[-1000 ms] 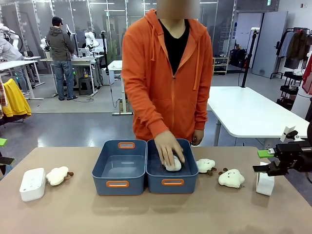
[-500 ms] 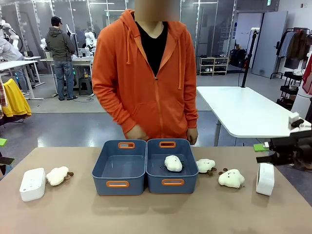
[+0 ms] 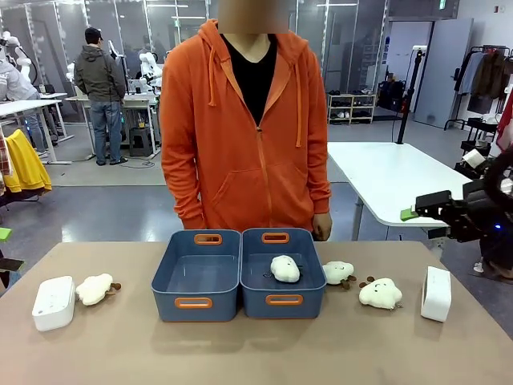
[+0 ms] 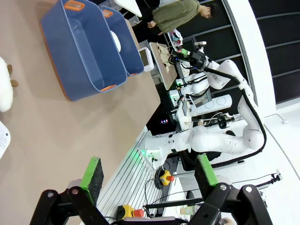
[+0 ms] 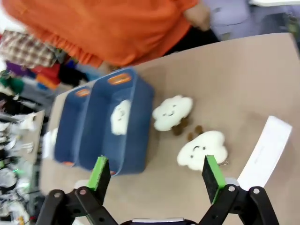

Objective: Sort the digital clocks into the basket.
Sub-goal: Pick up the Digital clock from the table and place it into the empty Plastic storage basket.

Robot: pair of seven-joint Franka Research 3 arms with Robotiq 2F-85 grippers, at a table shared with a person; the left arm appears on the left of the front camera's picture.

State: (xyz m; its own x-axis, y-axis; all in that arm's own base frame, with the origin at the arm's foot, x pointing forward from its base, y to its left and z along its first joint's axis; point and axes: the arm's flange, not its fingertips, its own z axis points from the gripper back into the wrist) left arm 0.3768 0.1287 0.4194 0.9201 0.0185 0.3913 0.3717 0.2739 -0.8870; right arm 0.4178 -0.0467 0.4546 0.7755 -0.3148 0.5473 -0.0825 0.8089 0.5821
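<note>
The left clock (image 3: 54, 303) lies flat near the left edge of the surface (image 3: 256, 353), with a plush toy (image 3: 96, 289) just beside it. In the left wrist view, what seems to be a corner of it shows low and to the left of the left gripper (image 4: 149, 174). That gripper's fingers (image 4: 92, 172) stand wide apart with nothing between them, raised clear of the surface. The clock looks like a light, rigid plastic slab with smooth, rounded sides that are likely slippery. I judge the safest hold is across its short width, with the pads on the two long edges. The plush is soft and could snag a finger, so the side away from it is the better approach.

Ahead of those fingers the left basket (image 3: 196, 275) sits empty. It touches the right basket (image 3: 283, 277), which holds one plush (image 3: 284, 269). The empty one is probably where the clocks go, and its walls call for a lift over the rim.

The right clock (image 3: 436, 293) stands on edge near the surface's right edge, apart from the nearest plush (image 3: 380, 293). In the right wrist view it lies beyond and to the right of the right gripper (image 5: 155, 176), whose fingers (image 5: 99, 172) are spread and empty, high above. Standing like this it may tip at a nudge, so a pinch across its thickness from above looks workable. There is open room around it, but two plush toys lie between it and the baskets.
</note>
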